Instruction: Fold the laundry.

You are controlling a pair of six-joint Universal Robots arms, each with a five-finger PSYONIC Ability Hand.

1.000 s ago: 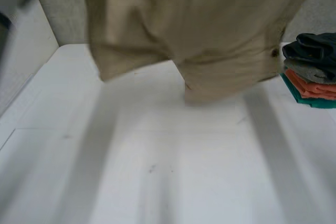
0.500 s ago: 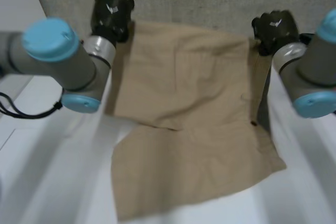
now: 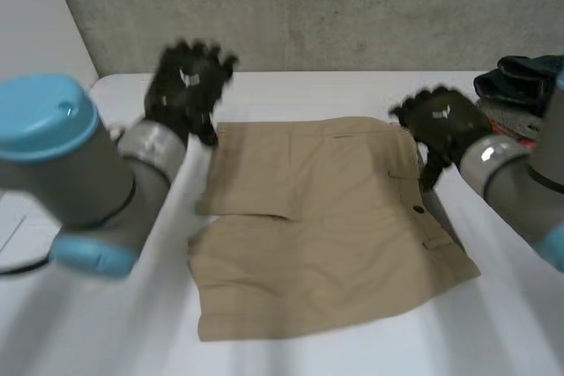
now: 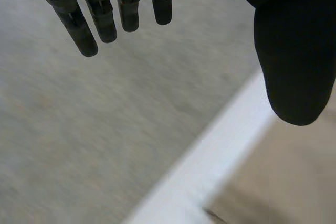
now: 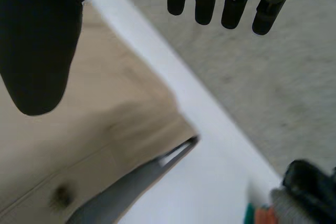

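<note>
Left hand (image 3: pixel 187 85) and right hand (image 3: pixel 441 125), fingers spread, hold nothing — tan shorts (image 3: pixel 317 235) lie flat; best smooth them before halving.

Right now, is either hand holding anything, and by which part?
Nothing is held. The left hand and right hand are open with straight fingers, at the far corners of the tan shorts, which lie on the table.
</note>
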